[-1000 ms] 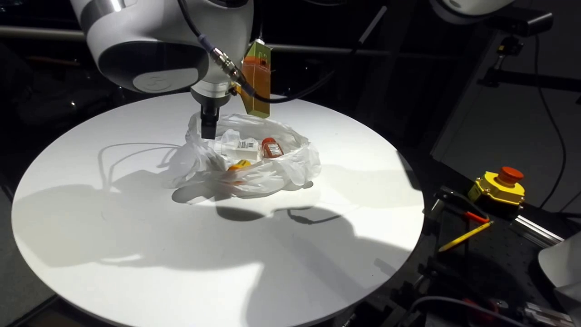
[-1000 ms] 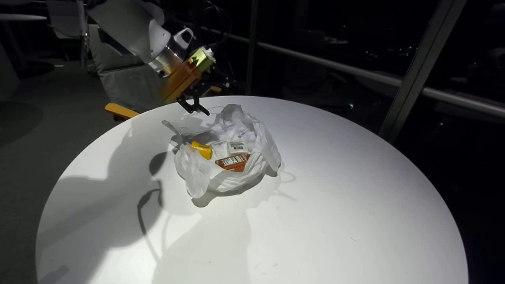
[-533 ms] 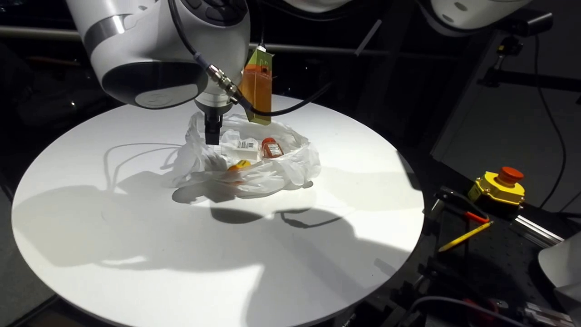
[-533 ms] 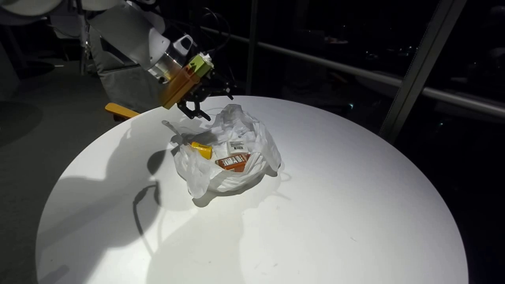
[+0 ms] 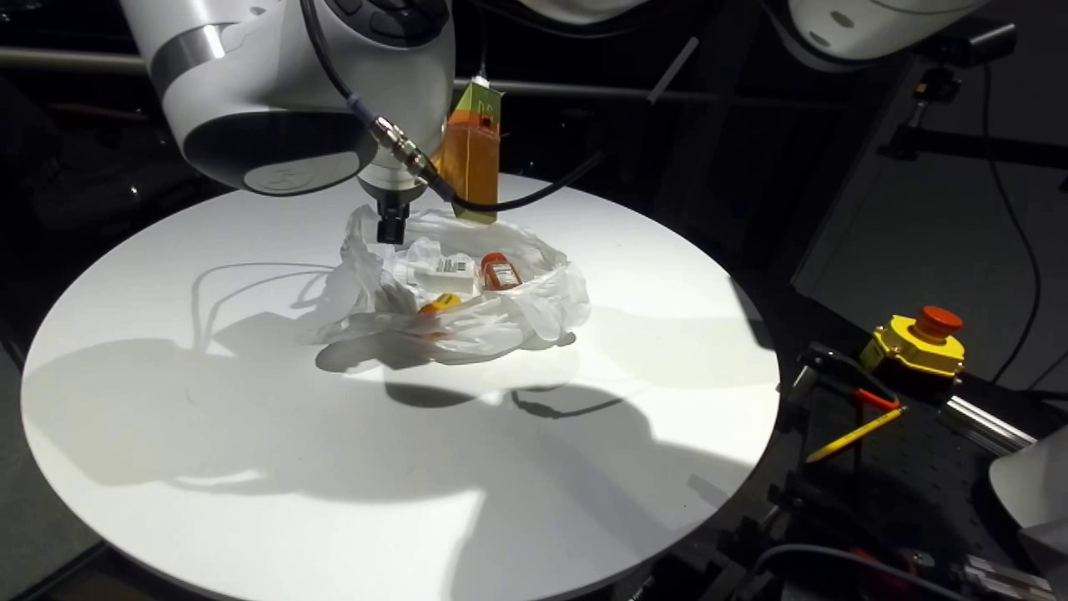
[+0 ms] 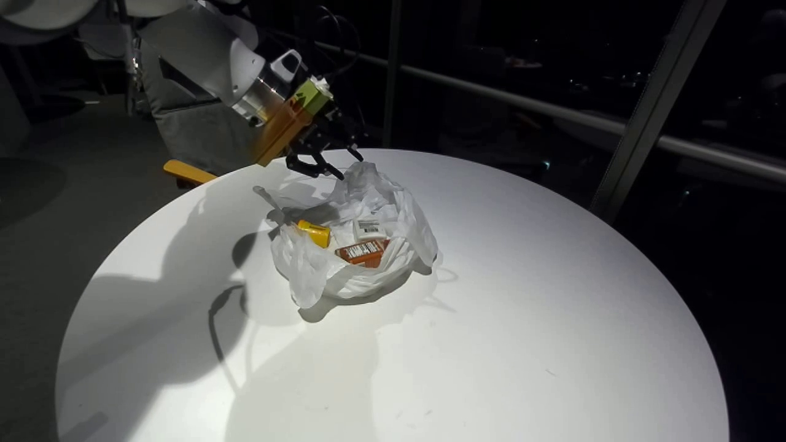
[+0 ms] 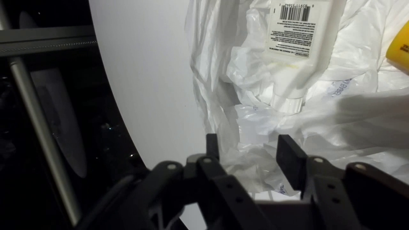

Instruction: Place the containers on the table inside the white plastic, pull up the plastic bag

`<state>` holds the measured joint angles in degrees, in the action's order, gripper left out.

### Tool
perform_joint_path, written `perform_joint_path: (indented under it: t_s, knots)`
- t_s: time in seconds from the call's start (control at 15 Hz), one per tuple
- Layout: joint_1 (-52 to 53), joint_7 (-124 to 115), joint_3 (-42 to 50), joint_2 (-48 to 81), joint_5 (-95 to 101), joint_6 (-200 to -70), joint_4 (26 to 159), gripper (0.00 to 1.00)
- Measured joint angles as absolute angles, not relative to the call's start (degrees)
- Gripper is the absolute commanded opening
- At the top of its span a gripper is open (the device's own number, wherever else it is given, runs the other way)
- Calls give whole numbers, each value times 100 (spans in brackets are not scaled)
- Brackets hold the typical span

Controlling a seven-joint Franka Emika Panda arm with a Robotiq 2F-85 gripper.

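The white plastic bag (image 5: 542, 313) lies open and crumpled on the round white table; it shows in an exterior view (image 6: 307, 273) and the wrist view (image 7: 207, 60). Inside lie a white bottle (image 7: 292, 48), a yellow container (image 6: 314, 234) and an orange-red container (image 6: 363, 252). The white bottle lies on its side, cap toward my gripper (image 7: 248, 136). My gripper is open and holds nothing. In an exterior view its fingertips (image 6: 342, 177) are over the bag's raised far edge. Crumpled plastic shows between and below the fingers; I cannot tell whether they touch it. The orange-red container is outside the wrist view.
The round table (image 5: 334, 467) ends in a drop all round. A dark bench (image 5: 876, 492) with a yellow box and red button (image 5: 918, 342) stands beside it. A chair with a wooden armrest (image 6: 189, 172) stands behind the table. A cable (image 5: 534, 196) hangs from the arm.
My gripper dipped slightly, then rose a little. Its fingers have come closer together in the last half second, with a gap still between them. The bag and containers have not moved.
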<state>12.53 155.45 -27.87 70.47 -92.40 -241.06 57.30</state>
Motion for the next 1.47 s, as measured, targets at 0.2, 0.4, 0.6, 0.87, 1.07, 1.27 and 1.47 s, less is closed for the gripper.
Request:
perform_joint_path:
  t_s: [0.2, 0.4, 0.6, 0.87, 1.07, 1.27, 1.47]
  knots:
    - [1269, 15545, -2748, 7048, -9240, -24108, 5700, 6]
    - [1279, 15544, -2712, 7038, -9342, -24159, 5678, 4]
    - [1511, 15550, -2087, 6866, -10287, -24154, 5700, 1]
    - [1869, 15552, -1123, 6193, -11441, -24155, 6240, 0]
    - [1893, 15551, -969, 5448, -12036, -24157, 6978, 0]
    - [1578, 15547, -1395, 4703, -12579, -24157, 7789, 0]
    - [1011, 15551, -1983, 4268, -12921, -24152, 8398, 26]
